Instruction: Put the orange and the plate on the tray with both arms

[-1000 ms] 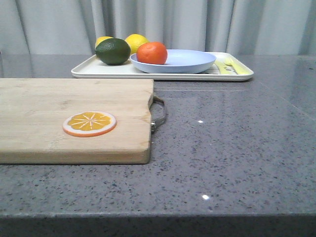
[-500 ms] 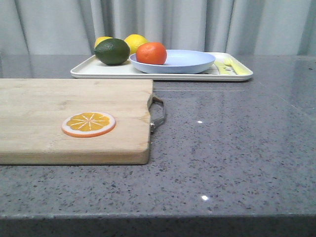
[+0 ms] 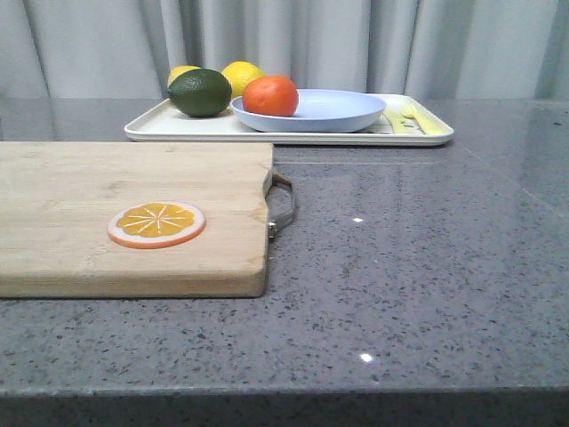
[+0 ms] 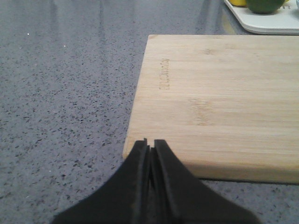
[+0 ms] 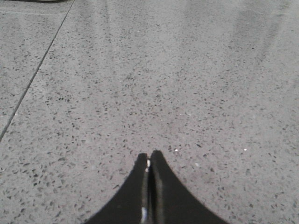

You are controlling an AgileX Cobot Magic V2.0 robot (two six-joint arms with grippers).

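Observation:
The orange [image 3: 270, 95] sits in the left part of the pale lavender-blue plate [image 3: 338, 111]. The plate rests on the cream-white tray [image 3: 169, 129] at the far middle of the table. Neither gripper shows in the front view. In the left wrist view my left gripper [image 4: 150, 141] is shut and empty, its tips over the near corner of the wooden cutting board [image 4: 219, 98]. In the right wrist view my right gripper [image 5: 149, 155] is shut and empty over bare grey table.
A dark green lime [image 3: 200, 92] and two yellow lemons [image 3: 243, 74] lie on the tray's left part. The cutting board [image 3: 107, 213] lies at the front left with a flat orange slice disc [image 3: 156, 223] on it and a metal handle [image 3: 283, 203]. Curtains hang behind.
The whole scene has drifted slightly to the left in the front view. Nothing on the table has moved relative to the rest.

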